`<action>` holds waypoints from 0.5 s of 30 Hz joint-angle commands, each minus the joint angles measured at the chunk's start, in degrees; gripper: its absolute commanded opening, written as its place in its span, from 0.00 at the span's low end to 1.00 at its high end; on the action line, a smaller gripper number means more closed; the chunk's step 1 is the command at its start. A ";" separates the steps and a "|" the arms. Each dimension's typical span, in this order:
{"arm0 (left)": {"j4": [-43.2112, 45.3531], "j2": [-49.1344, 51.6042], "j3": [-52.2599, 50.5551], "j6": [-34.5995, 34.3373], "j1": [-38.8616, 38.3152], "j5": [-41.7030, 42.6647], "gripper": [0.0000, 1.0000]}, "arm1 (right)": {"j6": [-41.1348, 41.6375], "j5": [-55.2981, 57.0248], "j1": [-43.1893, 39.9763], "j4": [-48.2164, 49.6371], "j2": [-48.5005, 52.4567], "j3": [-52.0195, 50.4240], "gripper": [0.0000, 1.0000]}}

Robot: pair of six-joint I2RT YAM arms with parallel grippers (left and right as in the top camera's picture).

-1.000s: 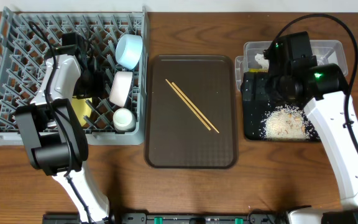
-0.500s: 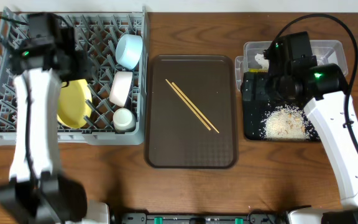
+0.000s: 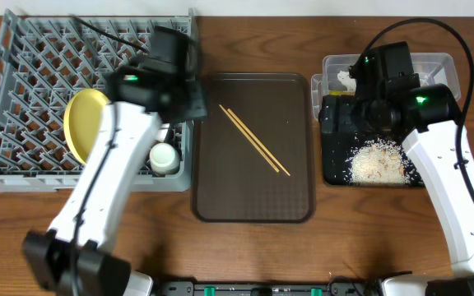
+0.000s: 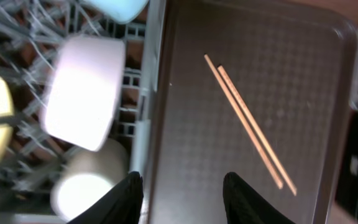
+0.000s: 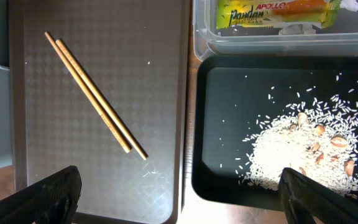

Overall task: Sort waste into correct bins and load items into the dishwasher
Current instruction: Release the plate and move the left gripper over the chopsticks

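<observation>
A pair of wooden chopsticks (image 3: 253, 140) lies aslant on the brown tray (image 3: 253, 201); it also shows in the left wrist view (image 4: 250, 124) and the right wrist view (image 5: 95, 93). The grey rack (image 3: 31, 82) holds the yellow plate (image 3: 85, 127), the white cup (image 3: 164, 157), the white bowl (image 4: 82, 93) and the light-blue bowl (image 4: 114, 7). My left gripper (image 4: 182, 180) is open and empty over the rack's right edge and the tray's left rim. My right gripper (image 5: 178, 180) is wide open and empty above the black tray (image 3: 332, 168).
The black tray holds a heap of rice scraps (image 3: 378, 162). The clear tub (image 3: 443, 62) behind it holds the green-and-orange wrapper (image 5: 272, 14) and the white tissue (image 3: 346, 80). My left arm crosses the rack's right half in the overhead view.
My left arm has swung from the rack's left side to its right edge, by the brown tray. The yellow plate now stands in the rack. The right arm has not moved.
</observation>
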 commanded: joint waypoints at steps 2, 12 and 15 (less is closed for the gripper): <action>2.75 6.27 -1.16 -15.80 -6.51 -6.19 0.44 | -0.46 0.55 -0.31 -0.02 0.17 0.02 0.99; 10.71 20.04 -1.16 -24.74 -13.81 -6.14 0.44 | -0.46 0.55 -0.31 -0.02 0.17 0.02 0.99; 10.75 22.71 -1.16 -27.15 -13.84 -6.16 0.44 | -0.46 0.52 -0.28 -0.02 0.17 0.02 0.99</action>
